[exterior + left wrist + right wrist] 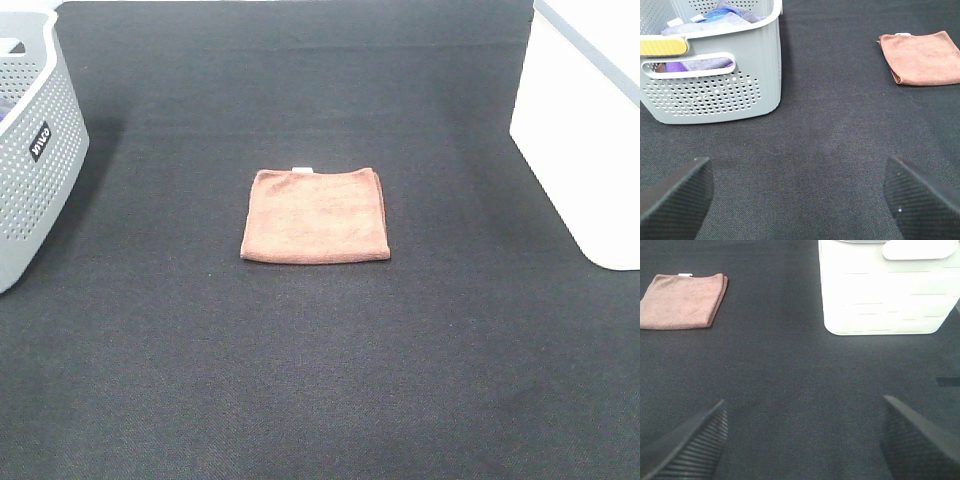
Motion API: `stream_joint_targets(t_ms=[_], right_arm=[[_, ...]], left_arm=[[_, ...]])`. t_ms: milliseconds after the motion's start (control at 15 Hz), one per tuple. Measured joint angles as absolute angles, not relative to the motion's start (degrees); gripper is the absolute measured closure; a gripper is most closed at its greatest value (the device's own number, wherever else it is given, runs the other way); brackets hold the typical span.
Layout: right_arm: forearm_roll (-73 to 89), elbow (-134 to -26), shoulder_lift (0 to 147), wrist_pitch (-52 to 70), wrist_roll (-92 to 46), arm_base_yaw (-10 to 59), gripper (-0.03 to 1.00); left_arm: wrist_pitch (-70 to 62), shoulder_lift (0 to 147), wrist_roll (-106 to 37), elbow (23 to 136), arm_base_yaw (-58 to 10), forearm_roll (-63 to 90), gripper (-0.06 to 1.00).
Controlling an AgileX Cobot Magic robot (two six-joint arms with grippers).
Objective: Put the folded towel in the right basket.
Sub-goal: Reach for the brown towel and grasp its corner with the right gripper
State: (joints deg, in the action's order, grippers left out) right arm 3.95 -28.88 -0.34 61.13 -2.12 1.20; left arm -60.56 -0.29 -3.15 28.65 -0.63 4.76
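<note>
Currently the folded towel [315,215] lies flat at the middle of the mat [320,390], well apart from the white basket [585,140] at right; left gripper [797,167] and right gripper [802,405] are empty with fingers wide apart; the towel is likely light and limp, so pinch its thick folded edge.

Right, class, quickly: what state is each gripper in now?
Left gripper: open, holding nothing.
Right gripper: open, holding nothing.
</note>
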Motion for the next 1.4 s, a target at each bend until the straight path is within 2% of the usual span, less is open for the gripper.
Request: stream_joint_targets(t_ms=[333,600,933,1133,1333,1400], right_arm=[[4.0,-28.9,-0.3,61.1,-2.1,1.2,0.20],[4.0,-29.9,5.2,57.4,-2.1,1.2,0.20],[10.5,-37.2,30.4,44.1,-3.4,1.2,0.21],[16.0,-43.7,45.6,43.5,-10.6,1.2,0.21],[20.1,-55.4,63.3,44.4,-14.5,1.2,0.21],[20.1,-55.4,63.3,44.4,-14.5,1.2,0.21]], left_arm=[[-60.6,-0.3,-3.2,28.6,-0.6,4.8,0.07],[-60.6,-0.3,-3.2,28.6,-0.6,4.8,0.07],[-60.6,-0.3,-3.2,28.6,-0.6,4.8,0.07],[-60.6,-0.3,-3.2,28.6,-0.6,4.8,0.07],[-60.6,-0.3,-3.2,28.6,-0.6,4.8,0.07],[-60.6,-0.3,-3.2,28.6,-0.6,4.8,0.07]])
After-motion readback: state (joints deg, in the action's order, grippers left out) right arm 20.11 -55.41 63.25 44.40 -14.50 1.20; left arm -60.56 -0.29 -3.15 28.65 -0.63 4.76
